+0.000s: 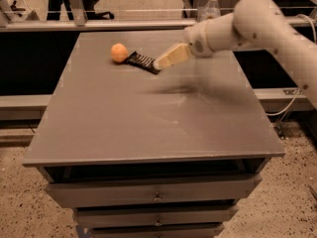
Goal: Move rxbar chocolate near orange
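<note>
Camera view shows the rxbar chocolate (141,62) lying flat near the far edge of the tabletop (148,128), a bit left of the middle. It sits at a slant, with its left end right up against the orange (119,52), touching or as good as. So the bar looks pretty much where the task wants it already, I'd say.

The gripper (161,63) is low over the tabletop at the bar's right end, with the arm (257,19) reaching in from the right edge. It's open, but honestly can't tell if it's even in contact with the wrapper.

Handling-wise, my guess is the bar is light and a little bendy, and that shiny wrapper is slick, so it'll slide on the tabletop more easily than it'll lift. Being so flat, I'd pinch it across the narrow width near the middle, not at the crimped ends.

The orange is round and will probably roll off if the bar gets shoved into it, so that's the main thing to watch. A clear bottle (212,3) stands up by the far right corner, its base hidden behind the arm, well apart from the bar. Drawers (157,197) sit below the near edge, not in the way.
</note>
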Tool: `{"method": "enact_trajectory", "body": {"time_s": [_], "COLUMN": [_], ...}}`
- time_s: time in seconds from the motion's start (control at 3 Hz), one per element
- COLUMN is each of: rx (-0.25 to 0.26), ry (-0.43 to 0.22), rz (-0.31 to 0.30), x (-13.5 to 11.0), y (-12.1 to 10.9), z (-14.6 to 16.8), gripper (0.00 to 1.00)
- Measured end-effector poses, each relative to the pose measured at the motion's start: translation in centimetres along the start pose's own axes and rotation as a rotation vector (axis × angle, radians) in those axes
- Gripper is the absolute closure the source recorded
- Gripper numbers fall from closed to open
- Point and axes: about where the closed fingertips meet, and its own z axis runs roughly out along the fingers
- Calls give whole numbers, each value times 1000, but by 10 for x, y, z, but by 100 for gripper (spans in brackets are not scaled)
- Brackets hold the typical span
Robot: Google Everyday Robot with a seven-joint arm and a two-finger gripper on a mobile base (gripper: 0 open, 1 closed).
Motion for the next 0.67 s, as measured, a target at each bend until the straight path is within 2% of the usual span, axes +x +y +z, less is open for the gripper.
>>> {"method": "enact_trajectory", "body": {"time_s": [0.33, 0.67], "rx": [78, 91], "ry": [-80, -73], "rz": [47, 55], "x": [28, 34], "y": [-22, -25], "z": [-107, -112], "gripper": [0, 0]}}
